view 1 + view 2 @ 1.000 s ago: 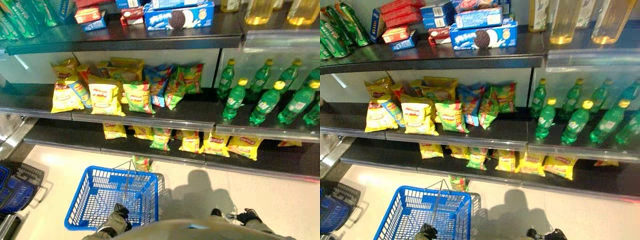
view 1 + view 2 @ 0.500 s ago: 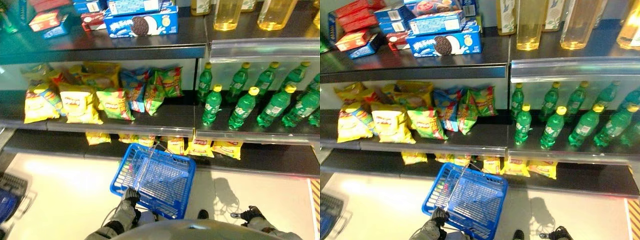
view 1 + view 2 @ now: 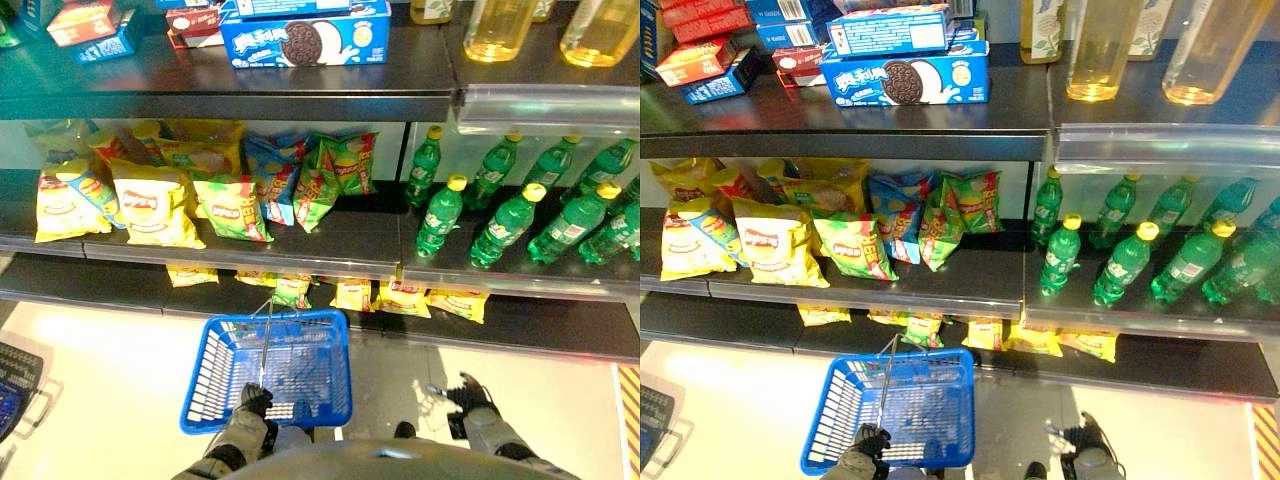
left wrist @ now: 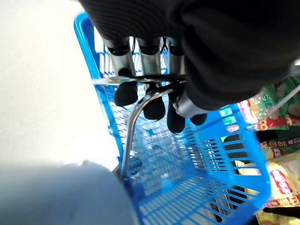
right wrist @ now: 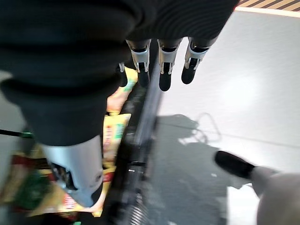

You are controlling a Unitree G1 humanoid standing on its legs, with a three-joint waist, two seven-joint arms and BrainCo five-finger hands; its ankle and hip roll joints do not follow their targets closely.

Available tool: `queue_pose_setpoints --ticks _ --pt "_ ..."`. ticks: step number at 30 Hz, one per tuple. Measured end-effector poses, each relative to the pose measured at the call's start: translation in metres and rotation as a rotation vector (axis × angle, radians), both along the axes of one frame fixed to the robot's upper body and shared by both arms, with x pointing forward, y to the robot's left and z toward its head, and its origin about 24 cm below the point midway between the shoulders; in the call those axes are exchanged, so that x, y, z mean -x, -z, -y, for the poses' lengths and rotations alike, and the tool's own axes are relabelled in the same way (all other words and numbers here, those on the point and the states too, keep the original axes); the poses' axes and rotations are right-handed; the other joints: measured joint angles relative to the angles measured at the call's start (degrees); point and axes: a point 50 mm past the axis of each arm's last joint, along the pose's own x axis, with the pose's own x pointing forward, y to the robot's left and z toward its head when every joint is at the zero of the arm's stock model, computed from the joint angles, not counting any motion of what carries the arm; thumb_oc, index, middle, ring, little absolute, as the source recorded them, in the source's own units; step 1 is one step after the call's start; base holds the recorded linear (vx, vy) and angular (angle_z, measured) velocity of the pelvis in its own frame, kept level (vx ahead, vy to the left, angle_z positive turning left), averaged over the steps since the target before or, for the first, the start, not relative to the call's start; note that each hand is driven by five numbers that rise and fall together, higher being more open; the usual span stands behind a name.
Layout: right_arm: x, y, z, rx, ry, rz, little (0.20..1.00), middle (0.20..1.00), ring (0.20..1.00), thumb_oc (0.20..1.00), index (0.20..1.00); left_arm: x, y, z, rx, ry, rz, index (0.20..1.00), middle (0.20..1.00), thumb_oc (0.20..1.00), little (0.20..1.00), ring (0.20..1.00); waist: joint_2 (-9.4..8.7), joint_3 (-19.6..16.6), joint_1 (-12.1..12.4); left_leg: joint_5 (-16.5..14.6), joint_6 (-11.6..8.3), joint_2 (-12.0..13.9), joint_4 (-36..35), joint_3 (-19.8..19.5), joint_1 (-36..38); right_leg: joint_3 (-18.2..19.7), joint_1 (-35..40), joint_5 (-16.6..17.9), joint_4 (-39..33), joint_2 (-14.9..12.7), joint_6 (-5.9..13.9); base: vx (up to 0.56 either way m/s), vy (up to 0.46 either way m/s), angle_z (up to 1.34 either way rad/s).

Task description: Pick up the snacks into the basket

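My left hand [image 3: 254, 400] is shut on the thin metal handle [image 4: 136, 110] of a blue plastic basket [image 3: 300, 318]. The basket hangs low in front of the shelves, and I see nothing in it. Snack bags crowd the middle shelf: yellow ones [image 3: 150, 205] on the left, green ones [image 3: 232, 208] and blue ones beside them. More yellow bags [image 3: 400, 295] lie on the bottom shelf just past the basket. My right hand [image 3: 466, 394] hangs open and empty near the floor to the right of the basket; in its wrist view its fingers [image 5: 165, 70] hold nothing.
Green bottles [image 3: 500, 215] fill the middle shelf's right half. Cookie boxes [image 3: 310, 40] and bottles of yellow liquid [image 3: 500, 25] stand on the top shelf. A dark basket [image 3: 15, 375] sits on the floor at far left.
The camera has shifted. The basket, tilted half a second ago, now hangs level and a little further left in my left hand. My right hand has come forward and inward, fingers spread.
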Motion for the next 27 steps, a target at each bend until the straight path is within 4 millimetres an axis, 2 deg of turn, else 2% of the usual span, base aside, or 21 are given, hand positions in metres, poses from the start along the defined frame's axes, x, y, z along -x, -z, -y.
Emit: queue_pose_setpoints --ticks 1,2,3,4,5,6,7,8,9,10,11,13,15,16,18,20,21,22,27 --pt "-0.008 -0.004 -0.007 -0.023 0.001 0.035 1.0 1.0 1.0 1.0 1.0 -0.001 -0.002 -0.009 -0.028 0.003 0.002 0.2 0.2 0.2 0.2 0.2 -0.81 0.65 -0.87 -0.47 0.68 -0.89 0.14 -0.04 0.22 2.98 -4.6 -0.58 8.58 -1.52 0.98 0.07 0.037 0.18" --pt "-0.015 -0.009 -0.014 -0.048 0.001 0.076 1.0 1.0 1.0 1.0 1.0 -0.001 -0.003 -0.019 -0.055 0.002 0.001 0.2 0.2 0.2 0.2 0.2 -1.91 1.19 -1.08 -1.14 1.5 -1.55 0.06 -0.28 0.51 5.06 -6.73 -1.28 9.97 -1.89 1.91 0.1 0.0 0.03" --pt "-0.021 -0.013 -0.017 -0.059 -0.002 0.109 1.0 1.0 1.0 1.0 1.0 -0.002 -0.004 -0.021 -0.061 0.0 0.007 0.2 0.2 0.2 0.2 0.2 -2.55 1.48 -1.03 -1.71 1.48 -1.88 -0.08 -0.09 0.68 5.39 -8.04 -1.59 8.3 -1.47 2.25 0.1 -0.04 -0.05" --pt "-0.028 -0.02 -0.021 -0.074 -0.007 0.156 1.0 1.0 1.0 1.0 1.0 -0.003 -0.006 -0.029 -0.078 -0.017 0.017 0.2 0.2 0.2 0.2 0.2 -2.91 2.01 -0.9 -1.84 1.31 -1.87 -0.06 0.28 0.77 5.71 -7.96 -1.54 3.64 -1.13 2.41 0.07 -0.082 -0.21" --pt "-0.038 -0.033 -0.025 -0.089 -0.02 0.235 1.0 1.0 1.0 1.0 1.0 -0.001 -0.007 -0.035 -0.09 -0.028 0.017 0.2 0.2 0.2 0.2 0.2 -3.52 2.46 -0.93 -1.92 1.08 -2.02 -0.04 0.8 0.61 5.68 -7.82 -0.81 -4.15 -0.35 2.85 0.06 -0.092 -0.13" --pt "-0.041 -0.037 -0.025 -0.095 -0.017 0.26 1.0 1.0 1.0 1.0 1.0 0.002 -0.007 -0.04 -0.1 -0.043 0.012 0.2 0.2 0.2 0.2 0.2 -3.86 2.42 -0.92 -1.97 0.96 -2.12 -0.16 1.01 0.52 5.39 -7.49 -0.06 -6.99 -0.34 2.77 0.06 -0.125 0.12" --pt "-0.041 -0.047 -0.024 -0.099 -0.02 0.316 1.0 1.0 1.0 1.0 1.0 0.007 -0.005 -0.036 -0.083 -0.073 0.01 0.2 0.2 0.2 0.2 0.2 -3.73 2.25 -1.02 -1.95 0.19 -1.92 -0.12 1.01 0.86 4.48 -6.35 2.82 -9.36 -0.53 2.71 0.01 -0.083 0.17" --pt "-0.042 -0.052 -0.024 -0.098 -0.036 0.341 1.0 1.0 1.0 1.0 1.0 0.009 -0.005 -0.036 -0.085 -0.077 0.01 0.2 0.2 0.2 0.2 0.2 -3.53 2.23 -0.89 -2.15 -0.14 -1.58 -0.05 1.2 0.97 4.38 -5.97 3.96 -10.2 0.0 2.68 0.02 -0.104 0.1" --pt "-0.049 -0.063 -0.022 -0.097 -0.048 0.401 1.0 1.0 1.0 1.0 1.0 0.014 -0.004 -0.036 -0.079 -0.107 0.012 0.2 0.2 0.2 0.2 0.2 -3.43 2.12 -0.84 -2.44 -1.01 -0.94 -0.05 1.32 0.65 4.2 -5.8 7.97 -12.44 1.0 0.53 0.02 -0.109 -0.12" --pt "-0.053 -0.069 -0.02 -0.091 -0.054 0.432 1.0 1.0 1.0 1.0 1.0 0.016 -0.003 -0.034 -0.07 -0.117 0.008 0.2 0.2 0.2 0.2 0.2 -3.03 2.07 -0.82 -2.5 -1.36 -0.3 -0.05 1.25 0.14 3.99 -5.66 8.81 -14.03 1.92 -1.45 0.02 -0.138 -0.12" --pt "-0.058 -0.082 -0.015 -0.075 -0.071 0.487 1.0 1.0 1.0 1.0 1.0 0.02 0.0 -0.028 -0.049 -0.133 0.003 0.2 0.2 0.2 0.2 0.2 -1.84 1.72 -0.64 -2.44 -2.15 1.06 -0.03 0.88 -1.23 3.04 -4.71 10.56 -18.02 3.66 -2.34 -0.03 -0.096 0.0" --pt "-0.062 -0.091 -0.008 -0.052 -0.077 0.527 1.0 1.0 1.0 1.0 1.0 0.018 -0.001 -0.026 -0.038 -0.144 0.008 0.2 0.2 0.2 0.2 0.2 -1.24 1.76 -0.52 -1.91 -3.09 2.11 0.02 0.55 -1.8 2.45 -3.21 12.64 -22.25 5.23 -3.74 -0.09 -0.08 0.04" --pt "-0.068 -0.107 0.006 0.002 -0.092 0.578 1.0 1.0 1.0 1.0 1.0 0.012 -0.002 -0.022 -0.021 -0.159 0.033 0.2 0.2 0.2 0.2 0.2 -0.58 2.31 -0.54 -1.99 -3.25 2.96 1.18 0.05 -4.26 1.57 -3.81 14.06 -24.4 6.28 -4.76 -0.13 -0.103 0.08" --pt "-0.074 -0.125 0.015 0.042 -0.1 0.64 1.0 1.0 1.0 1.0 1.0 -0.002 -0.007 -0.015 -0.007 -0.146 0.08 0.2 0.2 0.2 0.2 0.2 -0.07 3.88 -0.8 -2.0 -3.3 3.18 2.03 -0.78 -6.38 1.2 -5.2 14.2 -24.39 6.55 -4.96 -0.06 -0.059 0.13" --pt "-0.081 -0.135 0.022 0.073 -0.074 0.677 1.0 1.0 1.0 1.0 1.0 -0.012 -0.01 -0.008 0.007 -0.14 0.104 0.2 0.2 0.2 0.2 0.2 0.46 5.68 -1.0 -1.65 -4.02 3.69 1.48 -0.77 -6.86 1.03 -5.97 14.15 -24.4 7.01 -4.88 -0.07 -0.059 0.02" --pt "-0.086 -0.144 0.021 0.086 -0.069 0.716 1.0 1.0 1.0 1.0 1.0 -0.02 -0.013 -0.005 0.004 -0.123 0.126 0.2 0.2 0.2 0.2 0.2 0.42 6.44 -1.04 -1.43 -4.93 3.89 1.51 -0.82 -8.47 1.01 -7.44 14.11 -24.4 7.11 -4.81 -0.04 -0.034 -0.03" --pt "-0.092 -0.155 0.022 0.097 -0.052 0.765 1.0 1.0 1.0 1.0 1.0 -0.034 -0.019 -0.003 0.007 -0.11 0.162 0.2 0.2 0.2 0.2 0.2 0.39 8.88 -1.09 -1.14 -5.06 3.86 1.45 -0.9 -9.15 0.92 -8.18 14.38 -24.39 7.09 -4.76 -0.06 -0.034 0.04" --pt "-0.096 -0.16 0.022 0.1 -0.051 0.784 1.0 1.0 1.0 1.0 1.0 -0.039 -0.021 -0.002 0.005 -0.104 0.175 0.2 0.2 0.2 0.2 0.2 0.28 10.16 -1.02 -1.01 -5.06 3.89 1.44 -0.94 -9.22 0.92 -8.27 14.48 -24.39 7.09 -4.63 -0.06 -0.021 0.05" --pt "-0.115 -0.193 0.022 0.126 0.002 0.929 1.0 1.0 1.0 1.0 1.0 -0.055 -0.03 0.004 -0.002 -0.067 0.225 0.2 0.2 0.2 0.2 0.2 0.23 13.85 -1.05 -0.38 -5.01 3.65 0.98 -1.0 -11.08 0.95 -10.34 14.91 -24.39 6.93 -4.47 -0.01 -0.002 0.0"
